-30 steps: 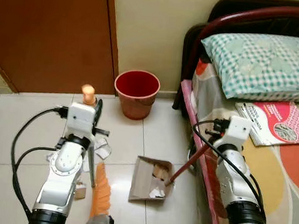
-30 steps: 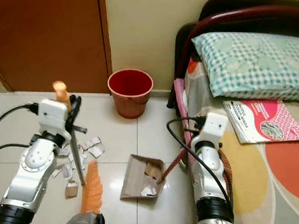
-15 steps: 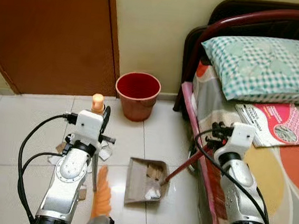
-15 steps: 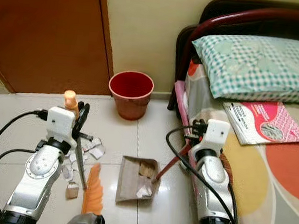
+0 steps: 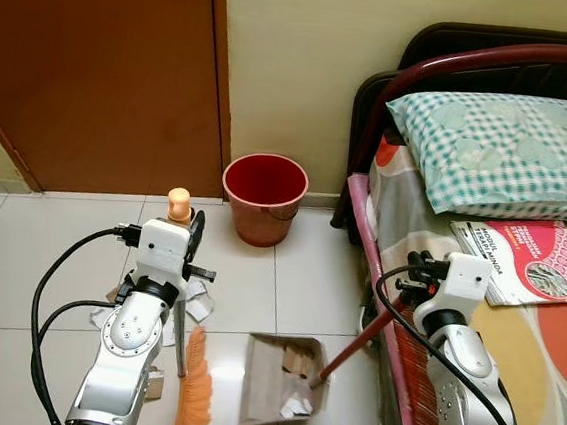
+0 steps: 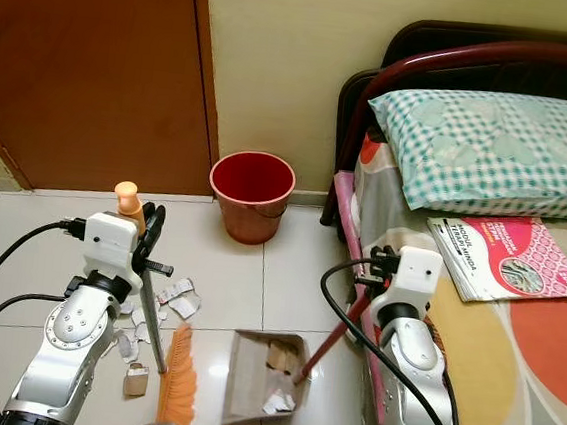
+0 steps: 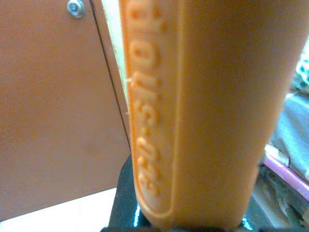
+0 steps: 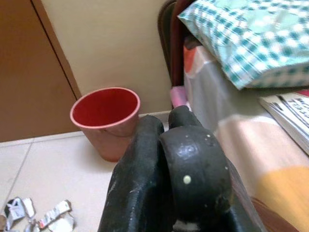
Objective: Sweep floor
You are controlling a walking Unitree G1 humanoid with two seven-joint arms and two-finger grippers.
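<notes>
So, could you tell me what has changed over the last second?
The whole view has shifted, so the camera moved. The left gripper carried the broom handle a little toward the dustpan, bristles closing on it. The right gripper kept hold of the dustpan's red handle. Paper scraps, some already in the pan, and the red bucket lie as before.
</notes>
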